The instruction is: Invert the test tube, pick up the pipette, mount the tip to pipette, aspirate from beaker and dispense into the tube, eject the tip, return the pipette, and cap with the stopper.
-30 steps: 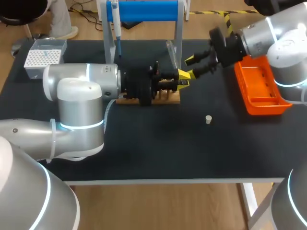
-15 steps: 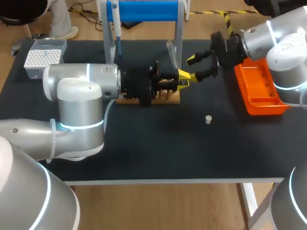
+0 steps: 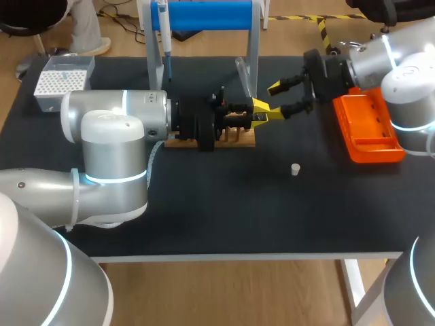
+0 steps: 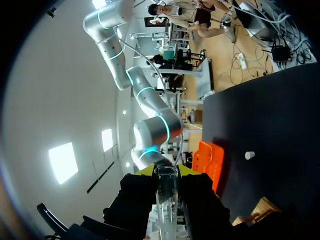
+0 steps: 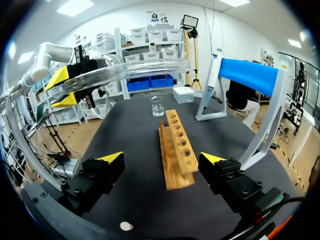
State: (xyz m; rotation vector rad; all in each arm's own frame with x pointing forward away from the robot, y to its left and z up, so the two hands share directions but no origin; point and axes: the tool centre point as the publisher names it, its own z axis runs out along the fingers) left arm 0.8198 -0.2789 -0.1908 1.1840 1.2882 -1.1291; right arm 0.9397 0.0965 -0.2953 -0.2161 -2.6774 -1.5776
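While hanging above the wooden rack (image 3: 241,139), clamps the test tube (image 5: 125,70) from two sides between both yellow-tipped fingers of the left gripper (image 3: 260,112); carries it roughly level and clear of the worktop (image 3: 204,217). Confirmed in the left wrist view: glass wall of the tube (image 4: 166,200) pinched between the two fingers, rim just ahead of the tips of the left gripper (image 4: 166,172). Right gripper (image 3: 275,100): fingers wide apart, gripping nothing, raised off the worktop just beside the left gripper's tips, on the side towards the right edge. Seen past the right gripper (image 5: 162,159): rack (image 5: 175,150) lengthwise ahead, beaker (image 5: 157,106) beyond its far end. Pipette (image 3: 163,34): hung on the blue stand (image 3: 204,15) at the far edge. Stopper (image 3: 295,169): upright on the bare worktop, between the rack and the right edge, nearer the front. Orange tray (image 3: 367,129): along the right edge. Tip box (image 3: 61,81): far left corner.
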